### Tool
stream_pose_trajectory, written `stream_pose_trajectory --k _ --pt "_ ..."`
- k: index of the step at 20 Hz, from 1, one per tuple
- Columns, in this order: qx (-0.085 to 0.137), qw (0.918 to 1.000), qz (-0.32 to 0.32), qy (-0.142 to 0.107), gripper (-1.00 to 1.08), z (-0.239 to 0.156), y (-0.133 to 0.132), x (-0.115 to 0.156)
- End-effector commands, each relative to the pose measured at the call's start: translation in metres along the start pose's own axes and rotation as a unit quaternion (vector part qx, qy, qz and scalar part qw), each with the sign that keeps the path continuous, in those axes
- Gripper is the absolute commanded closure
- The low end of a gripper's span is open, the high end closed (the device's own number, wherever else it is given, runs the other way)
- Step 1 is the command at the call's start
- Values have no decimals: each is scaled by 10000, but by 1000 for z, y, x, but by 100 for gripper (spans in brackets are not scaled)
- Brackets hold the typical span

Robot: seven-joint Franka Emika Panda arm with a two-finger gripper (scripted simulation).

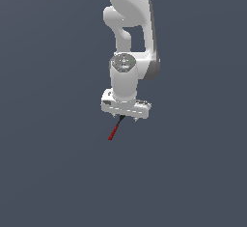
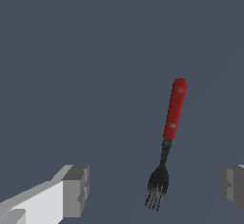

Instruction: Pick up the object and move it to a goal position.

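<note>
So the object (image 2: pixel 169 137) turns out to be a fork when you look through the wrist view: red handle with two little pale rivet dots, then a thin dark neck and blackish tines. In the exterior view it's tiny, just a thin red stick (image 1: pixel 115 129) with a dark end, lying at a slant on the plain slate-grey floor (image 1: pixel 48 173).

The gripper (image 2: pixel 152 189) is spread wide. In the wrist view you can see one grey finger pad (image 2: pixel 76 189) on a white finger, and the other pad (image 2: pixel 231 185) way over at the opposite edge of the frame, with a big gap between them. The fork's tines sit in that gap, closer to the middle than to either pad, and neither pad is touching it. The red handle points away from the fingers.

From the exterior view, the white arm (image 1: pixel 128 42) comes down from the top of the frame with the hand (image 1: pixel 126 117) pointed straight down, right above the dark end of the fork. The red handle sticks out below the hand toward the exterior view's left. I can't tell from that angle how high the fingertips are off the floor.
</note>
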State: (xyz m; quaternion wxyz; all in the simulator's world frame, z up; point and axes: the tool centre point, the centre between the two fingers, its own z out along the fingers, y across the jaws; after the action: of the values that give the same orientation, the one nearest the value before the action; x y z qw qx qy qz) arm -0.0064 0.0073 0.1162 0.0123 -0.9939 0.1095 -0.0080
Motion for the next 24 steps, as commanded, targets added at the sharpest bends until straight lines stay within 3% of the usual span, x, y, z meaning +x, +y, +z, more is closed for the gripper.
stream_pose_trajectory --k 1,10,18,24 --pt "-35 9994 349 -22 -92 19 13 -4" --pt "-131 9944 1050 -50 -92 56 40 -14" --pt "-136 9941 1070 -56 -92 63 42 -15" --pt "-137 9940 1087 -54 -92 90 43 -17"
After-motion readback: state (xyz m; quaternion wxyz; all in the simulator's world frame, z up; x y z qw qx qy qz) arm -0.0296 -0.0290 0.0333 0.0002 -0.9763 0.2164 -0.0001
